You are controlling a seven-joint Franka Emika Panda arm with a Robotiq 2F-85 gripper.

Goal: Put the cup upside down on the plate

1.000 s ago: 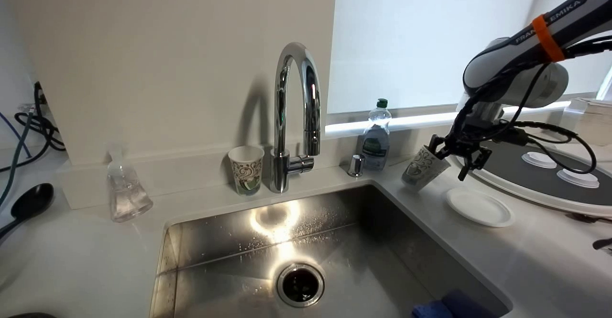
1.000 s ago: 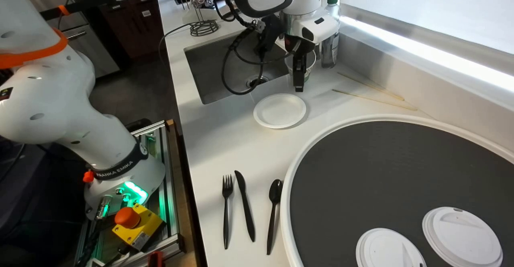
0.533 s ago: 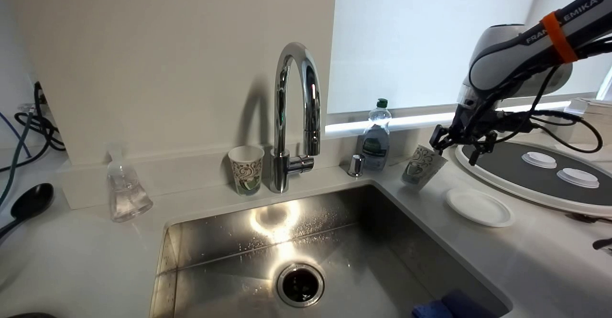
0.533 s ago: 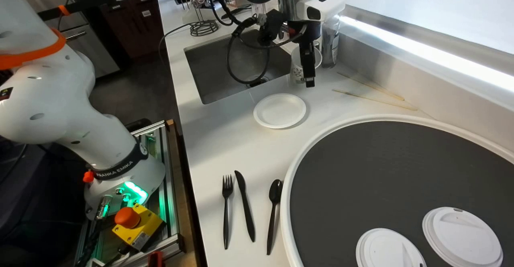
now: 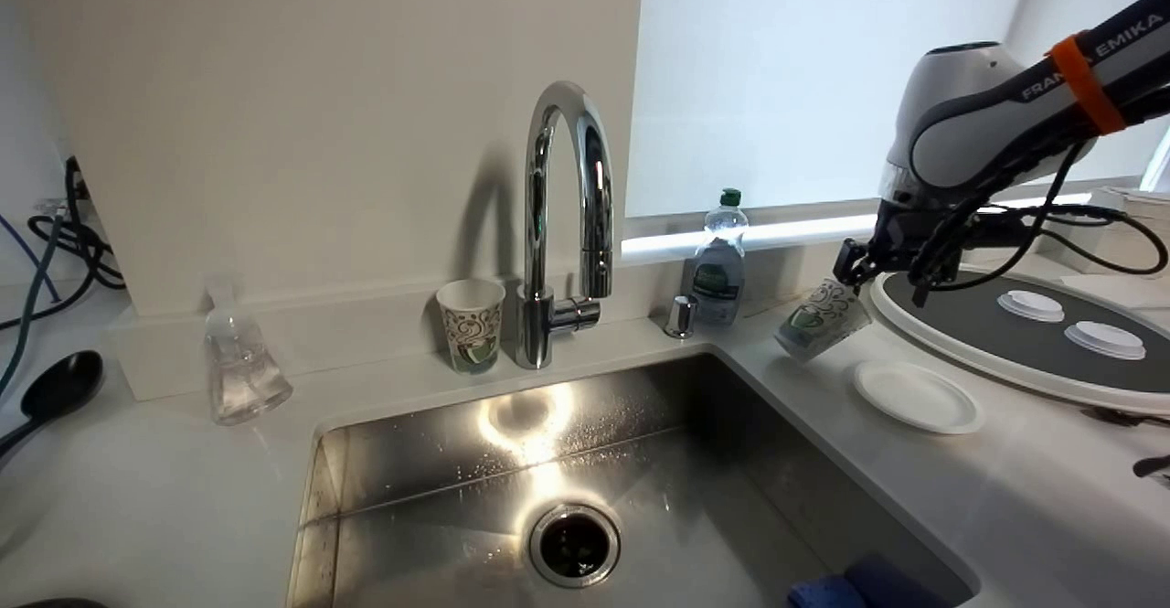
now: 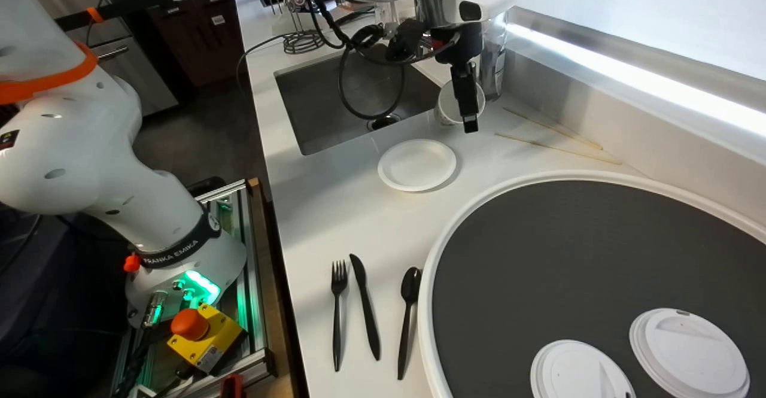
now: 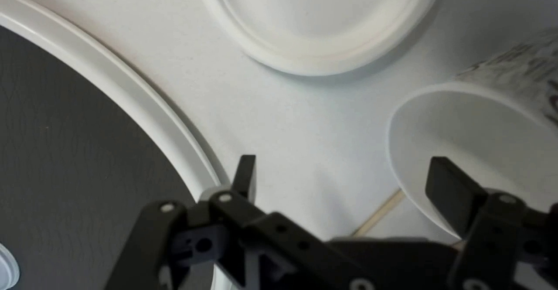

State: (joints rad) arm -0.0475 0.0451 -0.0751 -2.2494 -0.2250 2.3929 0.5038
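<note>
- Two patterned cups show in an exterior view: the tilted cup (image 5: 823,320) by the far right corner of the sink (image 5: 676,498), and the upright cup (image 5: 472,329) farther left, just beside the faucet (image 5: 537,224).
- The tilted cup leans there with its mouth up and to the right; whether its base touches the counter (image 6: 329,206) cannot be told.
- Spread wide, the gripper (image 7: 344,170) has one finger over the tilted cup's mouth in the wrist view and the other well to the left, the cup's rim running between them; contact with the cup cannot be made out.
- The plate (image 6: 417,165) lies flat on the counter, just beside the tilted cup but apart from it, and nearer than the cup in both exterior views.
- Right of the plate in an exterior view lies the large disc (image 6: 586,248), dark within a white rim, with two white lids (image 6: 688,350) on its near part.
- Left of the disc, near, lie a black fork (image 6: 337,314), knife (image 6: 367,308) and spoon (image 6: 410,284).
- Two thin sticks (image 6: 541,144) lie far of the disc.
- In an exterior view, a green-capped bottle (image 5: 720,270) stands left of the tilted cup.
</note>
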